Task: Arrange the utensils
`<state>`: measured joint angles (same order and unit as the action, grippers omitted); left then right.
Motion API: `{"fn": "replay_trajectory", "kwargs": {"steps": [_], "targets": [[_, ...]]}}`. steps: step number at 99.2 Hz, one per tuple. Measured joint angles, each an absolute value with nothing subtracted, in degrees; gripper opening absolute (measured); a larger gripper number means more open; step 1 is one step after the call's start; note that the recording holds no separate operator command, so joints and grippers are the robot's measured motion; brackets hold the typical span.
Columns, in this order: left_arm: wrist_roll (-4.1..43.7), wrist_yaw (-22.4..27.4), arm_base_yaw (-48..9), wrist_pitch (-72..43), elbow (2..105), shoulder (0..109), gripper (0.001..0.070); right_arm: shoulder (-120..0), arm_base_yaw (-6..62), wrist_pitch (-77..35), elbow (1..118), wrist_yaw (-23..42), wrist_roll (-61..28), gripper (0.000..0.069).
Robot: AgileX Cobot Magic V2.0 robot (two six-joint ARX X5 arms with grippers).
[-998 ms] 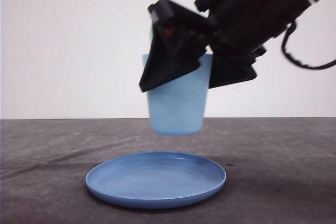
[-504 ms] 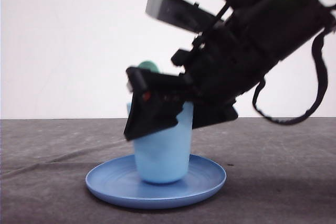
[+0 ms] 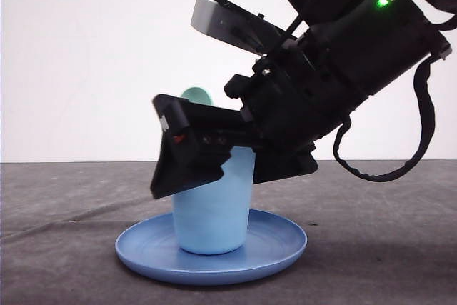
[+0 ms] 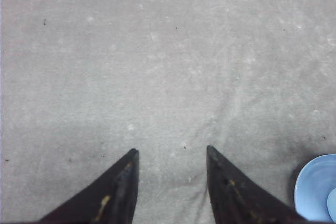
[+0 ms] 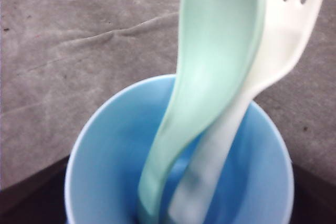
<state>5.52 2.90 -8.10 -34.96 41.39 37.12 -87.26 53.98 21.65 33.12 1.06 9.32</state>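
**A:** Where are your utensils right now?

**B:** Both stand handle-down in the cup [image 5: 178, 182]. The spoon [image 5: 210, 77] leans across the fork [image 5: 273, 51], touching it, and their heads stick out above the rim. The cup sits on the plate [image 3: 211, 251], upright from what you can see in the front view.

**A:** And your grippers?

**B:** Your right gripper [image 3: 214, 158] is clamped on the cup, one finger on each side of its wall. Your left gripper [image 4: 170, 156] hangs over bare table [image 4: 157, 51], jaws apart, holding nothing.

**A:** How will the things handle?

**B:** I'd judge them light, thin plastic: stiff enough, but smooth and easily tipped. The cup is probably light too, and the tall utensils make it top-heavy, so let go gently. If you must lift a utensil, take it by the neck just below the head; the handle is down inside the cup. The cup wall may flex, so don't squeeze hard.
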Motion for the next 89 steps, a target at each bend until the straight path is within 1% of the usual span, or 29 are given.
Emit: {"fn": "replay_trajectory", "kwargs": {"steps": [5, 18, 33, 43, 59, 70, 89], "targets": [[5.52, 2.9, -8.1, -34.96, 41.39, 37.12, 0.0229, -87.13, 53.95, 20.53, 33.12, 1.06, 9.37, 0.068], [5.52, 2.9, -8.1, -34.98, 41.39, 37.12, 0.0229, -84.82, 53.54, 14.15, 33.12, 1.04, 9.45, 0.0679], [5.52, 2.9, -8.1, -34.96, 41.36, 37.12, 0.0229, -78.19, 51.86, 1.78, 33.12, 0.89, 9.45, 0.0679], [5.52, 2.9, -8.1, -34.98, 41.39, 37.12, 0.0229, -72.51, 49.12, -7.73, 33.17, 1.17, 9.45, 0.0679], [5.52, 2.9, -8.1, -34.96, 41.39, 37.12, 0.0229, -62.59, 41.41, -22.11, 35.09, 1.32, 9.43, 0.0679], [5.52, 2.9, -8.1, -34.96, 41.39, 37.12, 0.0229, -56.03, 33.89, -30.59, 38.13, 1.32, 9.45, 0.0679], [5.52, 2.9, -8.1, -34.96, 41.39, 37.12, 0.0229, -48.9, 21.67, -42.68, 43.27, 1.52, 9.41, 0.0679]]}}
